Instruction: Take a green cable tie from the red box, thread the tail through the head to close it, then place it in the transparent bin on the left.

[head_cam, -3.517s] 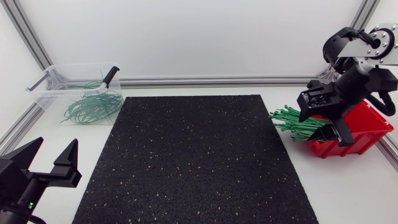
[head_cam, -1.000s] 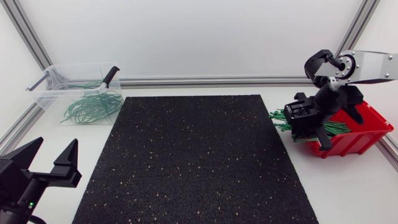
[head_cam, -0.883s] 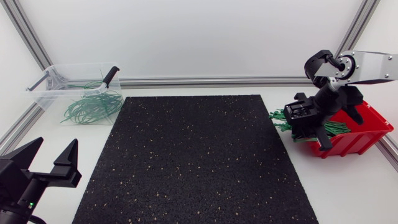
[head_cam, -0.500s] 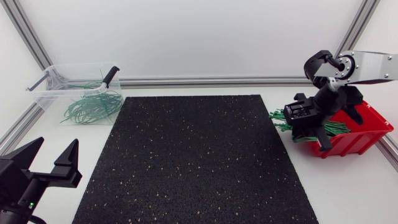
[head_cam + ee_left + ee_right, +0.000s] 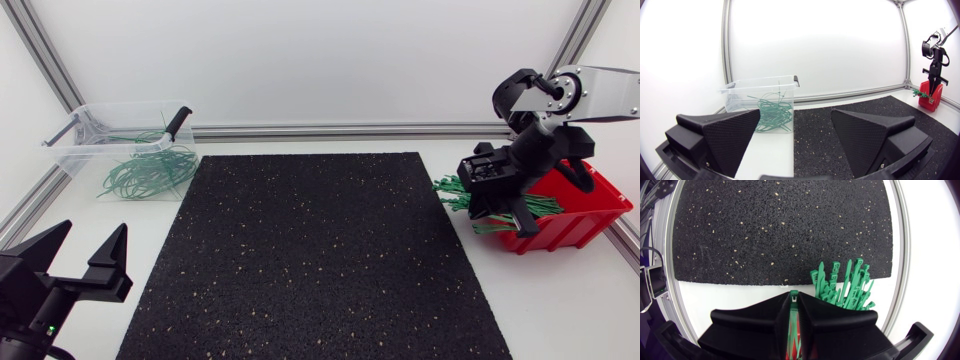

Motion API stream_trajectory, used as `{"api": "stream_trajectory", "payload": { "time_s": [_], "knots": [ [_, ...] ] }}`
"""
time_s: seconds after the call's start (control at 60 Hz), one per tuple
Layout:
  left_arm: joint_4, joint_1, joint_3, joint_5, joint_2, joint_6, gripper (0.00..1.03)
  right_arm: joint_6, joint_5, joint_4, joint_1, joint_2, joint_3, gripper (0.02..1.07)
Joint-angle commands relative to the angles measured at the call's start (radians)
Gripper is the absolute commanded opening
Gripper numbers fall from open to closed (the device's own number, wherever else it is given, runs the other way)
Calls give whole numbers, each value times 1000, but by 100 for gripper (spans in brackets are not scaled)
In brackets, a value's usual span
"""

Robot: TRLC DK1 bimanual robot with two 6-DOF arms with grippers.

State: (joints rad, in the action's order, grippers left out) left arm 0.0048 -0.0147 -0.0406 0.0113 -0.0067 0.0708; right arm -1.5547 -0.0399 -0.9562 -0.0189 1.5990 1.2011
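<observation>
Right pincer [image 5: 794, 297], of two matte black wedge fingers, is being kept clamped on a single green plastic cable tie [image 5: 794, 300], whose head is being shown at the very fingertips in the right wrist view; the rest of that tie is being hidden between the fingers. This pincer is being held over the open front of the red plastic box [image 5: 577, 214], just above the loose bundle of green ties [image 5: 454, 192] that is being spilled from the box towards the black speckled rubber mat [image 5: 310, 260]. Left pincer [image 5: 82, 255] is being held with its fingers spread wide and nothing between them, well above the near left corner of the white table [image 5: 570, 300]. Closed green loops [image 5: 150, 170] are being kept in the transparent plastic bin [image 5: 120, 108] at the far left, well apart from both pincers.
</observation>
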Motion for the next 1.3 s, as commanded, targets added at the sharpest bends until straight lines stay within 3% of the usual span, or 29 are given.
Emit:
{"api": "stream_trajectory", "payload": {
  "time_s": [0.0, 0.4, 0.817, 0.867, 0.917, 0.967, 1.0, 1.283],
  "knots": [
    [-25, -7, 38, -7, -3, -23, 99, 10, -12, -29, -7, -36, 46, 8],
    [-25, -8, 38, -7, -3, -23, 99, 64, -203, -199, 39, -82, 250, 8],
    [-26, -8, 38, -7, -3, -23, 99, 47, -163, -207, 63, -43, 184, 9],
    [-26, -7, 38, -7, -3, -23, 99, 44, -160, -208, 62, -45, 173, 22],
    [-26, -7, 38, -7, -3, -23, 99, 48, -143, -208, 60, -45, 160, 62],
    [-26, -7, 38, -7, -3, -23, 99, 50, -132, -208, 57, -47, 152, 89],
    [-26, -7, 38, -7, -3, -23, 99, 47, -130, -208, 57, -53, 144, 97],
    [-26, -7, 38, -7, -3, -23, 99, 44, -130, -173, 62, -80, 130, 98]
  ]
}}
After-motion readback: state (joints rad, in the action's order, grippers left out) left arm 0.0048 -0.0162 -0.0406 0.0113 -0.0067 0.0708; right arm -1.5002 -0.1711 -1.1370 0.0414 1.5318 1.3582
